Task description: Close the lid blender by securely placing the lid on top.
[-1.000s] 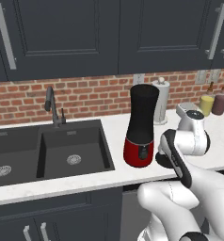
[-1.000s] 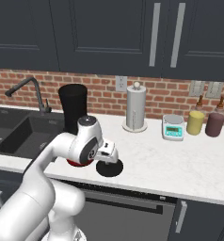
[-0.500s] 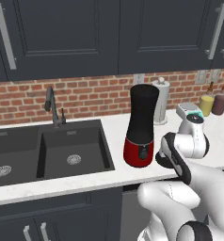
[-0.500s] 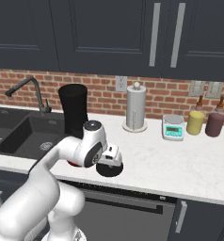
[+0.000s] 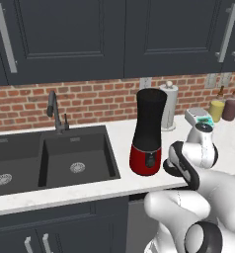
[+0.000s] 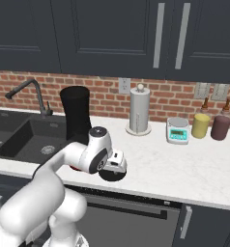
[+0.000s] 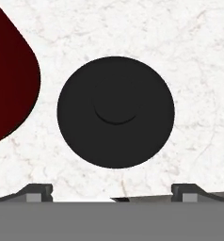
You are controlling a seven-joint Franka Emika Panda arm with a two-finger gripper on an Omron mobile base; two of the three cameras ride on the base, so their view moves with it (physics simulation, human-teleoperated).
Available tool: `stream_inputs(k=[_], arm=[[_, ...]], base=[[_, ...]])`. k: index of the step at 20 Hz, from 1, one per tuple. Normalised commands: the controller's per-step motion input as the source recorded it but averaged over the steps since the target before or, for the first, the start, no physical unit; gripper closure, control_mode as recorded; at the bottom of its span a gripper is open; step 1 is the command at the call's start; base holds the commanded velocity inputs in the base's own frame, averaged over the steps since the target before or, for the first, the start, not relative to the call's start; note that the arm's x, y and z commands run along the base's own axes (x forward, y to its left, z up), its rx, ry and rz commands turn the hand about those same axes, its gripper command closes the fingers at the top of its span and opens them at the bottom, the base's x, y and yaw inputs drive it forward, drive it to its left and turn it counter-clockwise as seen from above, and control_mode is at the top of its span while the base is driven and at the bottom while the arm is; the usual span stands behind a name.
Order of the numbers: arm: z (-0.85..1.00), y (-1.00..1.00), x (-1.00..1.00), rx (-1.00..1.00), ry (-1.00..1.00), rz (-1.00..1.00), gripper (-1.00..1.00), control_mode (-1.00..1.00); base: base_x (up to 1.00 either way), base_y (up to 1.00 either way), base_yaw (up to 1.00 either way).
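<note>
black lid [image 7: 116, 111], red-based black blender [image 5: 148, 132], white marbled counter [image 7: 194, 56].

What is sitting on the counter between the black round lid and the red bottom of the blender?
Nothing. In the hand view, only bare white marble counter separates the lid from the blender; they lie close, not touching.

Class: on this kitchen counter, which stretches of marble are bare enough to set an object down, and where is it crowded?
Bare: the counter front right of the lid, below the scale, and between the blender and paper-towel roll. Crowded: the back right, where scale and two jars cluster, and around the gripper above the lid.
</note>
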Motion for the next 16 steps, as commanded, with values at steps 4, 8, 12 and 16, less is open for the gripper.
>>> stream_inputs(k=[4, 8, 12, 16], arm=[[-0.11, 0.00, 0.11, 0.00, 0.01, 0.00, -1.00, -1.00], [-0.11, -0.01, 0.14, 0.00, 0.01, 0.00, -1.00, -1.00], [-0.09, -0.07, 0.13, 0.00, 0.00, 0.00, -1.00, -1.00], [-0.07, -0.08, 0.14, 0.01, 0.00, 0.00, -1.00, -1.00]], base=[[0.00, 0.00, 0.00], [0.00, 0.00, 0.00], [0.00, 0.00, 0.00], [0.00, 0.00, 0.00]])
